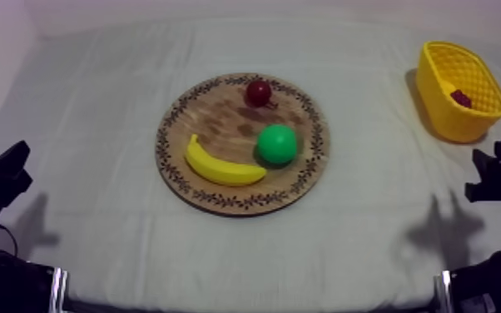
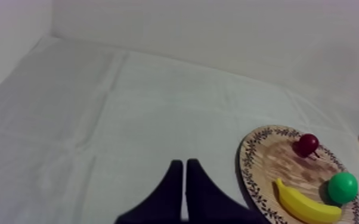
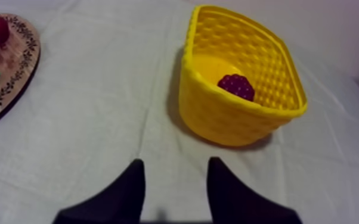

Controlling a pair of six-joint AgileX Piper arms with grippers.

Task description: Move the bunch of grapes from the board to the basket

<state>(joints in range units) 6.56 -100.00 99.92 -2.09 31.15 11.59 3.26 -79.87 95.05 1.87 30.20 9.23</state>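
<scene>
The bunch of grapes (image 1: 461, 98) is dark red and lies inside the yellow basket (image 1: 462, 125) at the far right of the table. In the right wrist view the grapes (image 3: 237, 86) rest on the floor of the basket (image 3: 217, 119). My right gripper (image 3: 176, 162) is open with nothing between its fingers, just short of the basket; from above the right gripper (image 1: 491, 162) hangs low at the right edge. My left gripper (image 2: 185, 162) is shut on nothing over bare cloth left of the wooden board (image 2: 265, 155). From above the left gripper (image 1: 12, 162) sits low at the left.
The round wooden board (image 1: 220, 125) lies mid-table. On it are a banana (image 1: 220, 168), a green pear (image 1: 276, 144) and a small red fruit (image 1: 259, 91). Open cloth separates the board from the basket.
</scene>
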